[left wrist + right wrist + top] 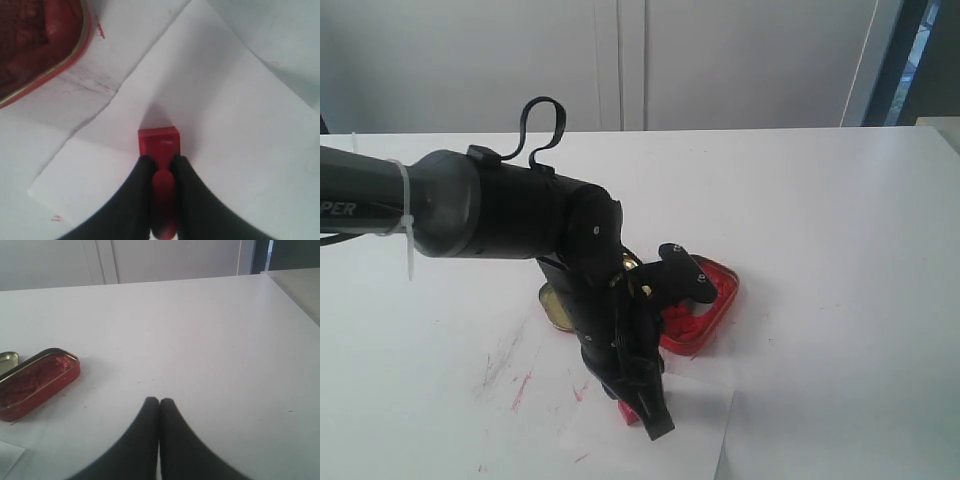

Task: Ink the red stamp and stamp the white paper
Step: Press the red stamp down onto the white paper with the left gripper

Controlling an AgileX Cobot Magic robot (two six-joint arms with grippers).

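Note:
The red stamp is held by its rounded handle in my left gripper, which is shut on it. Its rectangular base points down onto the white paper, near the sheet's middle; I cannot tell whether it touches. In the exterior view the stamp peeks out beside the black left gripper over the paper at the front. The right gripper is shut on nothing and hovers over bare table, outside the exterior view.
The open red ink tin lies just behind the paper, also in the wrist views as the tin and the tin. Its gold lid sits left of it. Red scribble marks stain the tabletop.

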